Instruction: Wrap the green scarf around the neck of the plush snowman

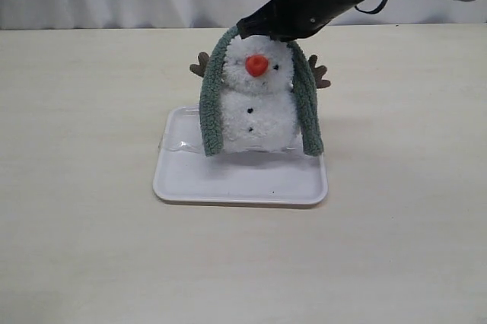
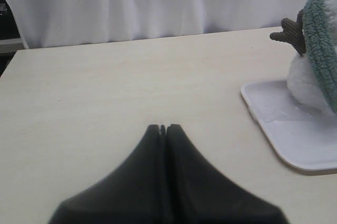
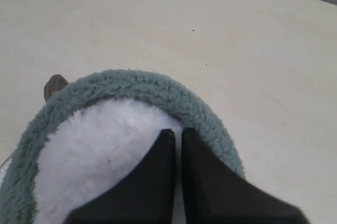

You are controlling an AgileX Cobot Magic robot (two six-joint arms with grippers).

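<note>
Because the left gripper hangs well apart from the work, over bare table with its fingers pressed together on nothing, no help is ready on that side.

In the exterior view the green scarf is not at the snowman's neck. It lies as an arch over the crown of the plush snowman, which stands on a white tray. One tail falls at 8 o'clock of the body and the other at 4 o'clock, both down to the tray and uncrossed.

At 12 o'clock of the head sits the right gripper, its arm coming in from 2 o'clock. The fingers are closed; whether they nip some scarf or fur, I cannot tell.

I think the first risk is that a push or pull at the crown slides the whole arch off the head. The second is tipping: the plush looks light and soft, so a sideways drag on one tail, with nobody steadying the body, may topple it or pull it off the tray.
</note>
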